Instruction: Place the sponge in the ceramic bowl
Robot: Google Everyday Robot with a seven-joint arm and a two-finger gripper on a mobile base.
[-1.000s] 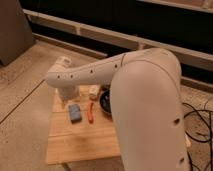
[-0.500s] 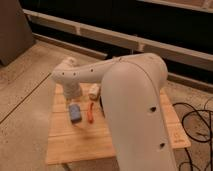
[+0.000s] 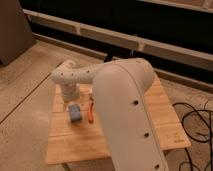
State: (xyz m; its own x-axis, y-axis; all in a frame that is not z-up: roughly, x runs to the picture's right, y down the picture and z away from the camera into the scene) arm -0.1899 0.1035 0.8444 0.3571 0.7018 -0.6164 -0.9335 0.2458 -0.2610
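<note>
One sponge (image 3: pixel 74 113) lies free on table (image 3: pixel 65 142) | gripper (image 3: pixel 71 98) just behind it, claw wide and empty, seemingly lined up to grasp | ceramic bowl unseen.

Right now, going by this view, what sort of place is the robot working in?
Probably a lab or test hall: speckled hard floor, loose black cables lying on it, and a low light wooden table. The gripper hangs over that table, near the small blue-grey sponge.

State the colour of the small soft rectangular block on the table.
Blue-grey, best in the camera view; the gripper hangs close to the sponge.
</note>
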